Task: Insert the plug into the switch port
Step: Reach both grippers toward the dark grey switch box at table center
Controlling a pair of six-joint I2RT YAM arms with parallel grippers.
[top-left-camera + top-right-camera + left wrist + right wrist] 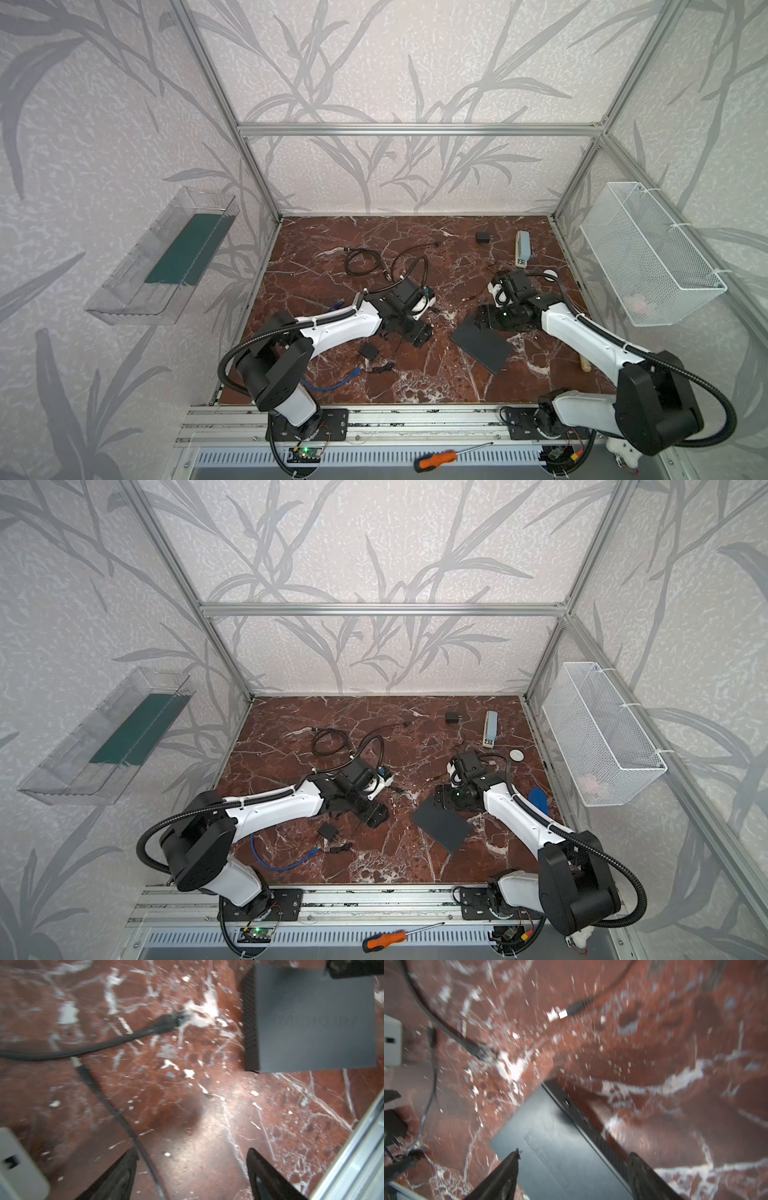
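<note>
Both pincers stood wide open and gripped nothing. The left gripper (192,1151) hung low over the marble beside the dark grey slab (311,1022), on the slab's left-arm side and apart from it. The thin black cord (116,1111) ran along the tabletop through the gap, close to one finger (124,1174); whether the two touched could not be told. The right gripper (574,1152) hung over the slab itself, straddling its vented edge, above the slab's far corner in both top views.

The red-brown marble tabletop (415,386) carried everything, and the slab lay flat on it. The white box (392,1043), caught only at the rim of each wrist view, sat on the far side of the left gripper from the slab, well apart from it. The thicker black cable (83,1049) pointed its connector toward the slab, near it without touching. The small black adapter block (368,351) sat well apart from the slab, past the left gripper. The plug (80,1066) lay loose on the marble between slab and white box, nearer the box. The switch port (389,1040) showed as a small dark hole in the slab's side wall, blurred, with the plug outside it.
</note>
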